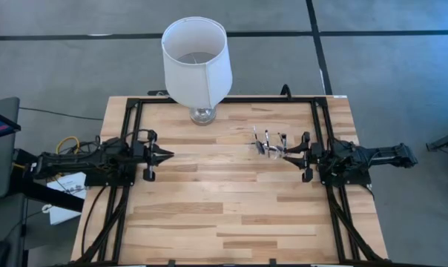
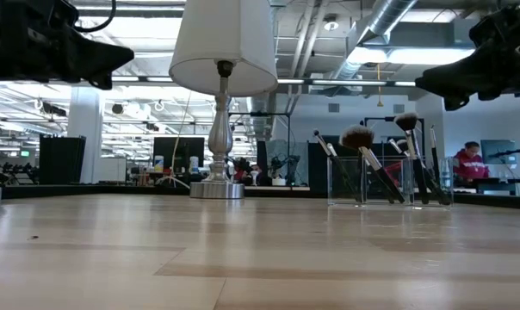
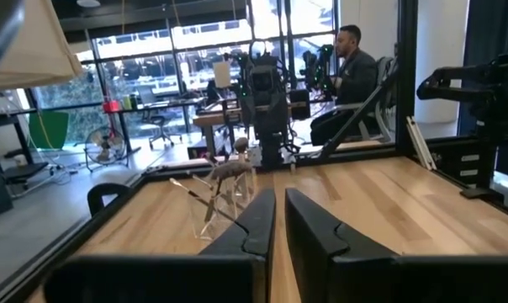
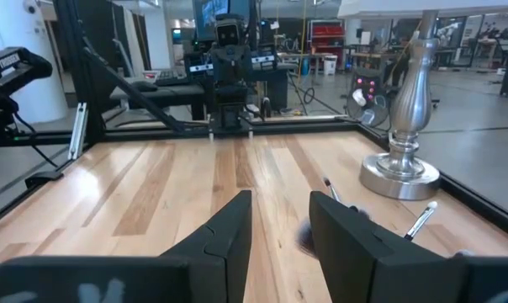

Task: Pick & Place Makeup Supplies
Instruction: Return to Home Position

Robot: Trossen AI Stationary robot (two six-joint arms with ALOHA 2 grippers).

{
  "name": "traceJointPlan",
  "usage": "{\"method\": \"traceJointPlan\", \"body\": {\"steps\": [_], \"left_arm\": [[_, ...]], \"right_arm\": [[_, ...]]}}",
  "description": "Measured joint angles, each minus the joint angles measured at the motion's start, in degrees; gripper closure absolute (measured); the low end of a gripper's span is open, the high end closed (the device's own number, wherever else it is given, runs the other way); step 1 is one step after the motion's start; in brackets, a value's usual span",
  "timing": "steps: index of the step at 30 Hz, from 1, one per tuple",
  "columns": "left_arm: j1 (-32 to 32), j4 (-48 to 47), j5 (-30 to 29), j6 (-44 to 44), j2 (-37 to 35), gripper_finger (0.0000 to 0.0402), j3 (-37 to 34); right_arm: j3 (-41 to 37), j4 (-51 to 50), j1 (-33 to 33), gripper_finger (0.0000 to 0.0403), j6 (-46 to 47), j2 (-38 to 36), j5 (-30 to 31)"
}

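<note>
The makeup brushes (image 2: 385,178) stand bristles-up in the clear holder (image 2: 336,194), which sits on the wooden table (image 1: 224,215) to the right of the white lamp (image 1: 196,55). The right gripper (image 1: 292,156) hovers just beside the holder, its fingers (image 4: 229,229) parted by a moderate gap and holding nothing. The left gripper (image 1: 165,156) hangs well apart at the table's left side, its fingers (image 3: 252,229) seemingly drawn to a thin slit, empty

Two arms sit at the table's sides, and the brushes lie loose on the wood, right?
No: the brushes stand in the clear holder, as the low view shows. Left arm and right arm do sit at the sides of the table.
</note>
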Motion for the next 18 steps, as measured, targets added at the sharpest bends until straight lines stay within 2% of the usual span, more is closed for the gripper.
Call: {"method": "traceJointPlan", "body": {"steps": [18], "left_arm": [[0.0, 0.25, -0.01, 0.0, 2.09, 0.0371, 0.02]], "right_arm": [[0.0, -0.07, 0.0, 0.029, 0.07, 0.0, 0.02]]}}
